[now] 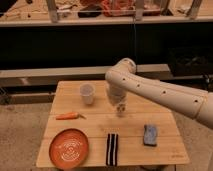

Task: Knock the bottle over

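Note:
My gripper (119, 106) hangs from the cream arm over the back middle of the wooden table (95, 125), a little to the right of the white cup (87, 93). It is shut. A small pale upright shape, which I take for the bottle (120, 112), is right at the gripper's tip. I cannot tell whether the two touch, because the wrist covers the bottle's upper part.
An orange carrot (67, 116) lies at the left. An orange plate (69, 148) sits at the front left. A black-and-white striped item (112, 148) lies at the front middle, and a blue-grey sponge (150, 134) at the right. Dark shelving runs behind the table.

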Robot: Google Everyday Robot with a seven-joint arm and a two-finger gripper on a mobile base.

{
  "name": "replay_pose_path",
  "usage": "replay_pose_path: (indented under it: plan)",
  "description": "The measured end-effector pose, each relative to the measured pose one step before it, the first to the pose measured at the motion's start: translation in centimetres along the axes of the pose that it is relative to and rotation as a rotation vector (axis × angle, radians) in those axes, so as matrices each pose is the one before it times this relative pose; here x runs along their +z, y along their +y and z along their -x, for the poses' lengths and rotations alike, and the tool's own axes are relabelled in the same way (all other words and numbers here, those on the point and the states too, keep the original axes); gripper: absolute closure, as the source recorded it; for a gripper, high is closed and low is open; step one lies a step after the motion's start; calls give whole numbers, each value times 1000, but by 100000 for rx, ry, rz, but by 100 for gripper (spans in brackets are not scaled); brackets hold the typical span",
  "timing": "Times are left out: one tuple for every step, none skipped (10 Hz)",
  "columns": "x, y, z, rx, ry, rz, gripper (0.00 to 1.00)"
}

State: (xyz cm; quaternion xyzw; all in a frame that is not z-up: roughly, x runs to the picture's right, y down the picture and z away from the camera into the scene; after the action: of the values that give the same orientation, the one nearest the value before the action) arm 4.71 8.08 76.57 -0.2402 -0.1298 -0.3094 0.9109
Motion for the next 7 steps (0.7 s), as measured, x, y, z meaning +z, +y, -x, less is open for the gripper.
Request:
replay_pose_path:
  plan:
    - [47, 46, 10, -845, -238, 187, 97]
    - [-29, 12, 56, -702, -243, 31, 97]
    - [-30, 82, -29, 180, -221, -6, 97]
    - [5, 76, -74, 183, 10, 6, 97]
    - [-43, -76, -82, -547, 41, -74, 97]
    - [55, -44, 85, -593, -202, 158, 97]
    - [-7, -37, 78, -342, -252, -8, 97]
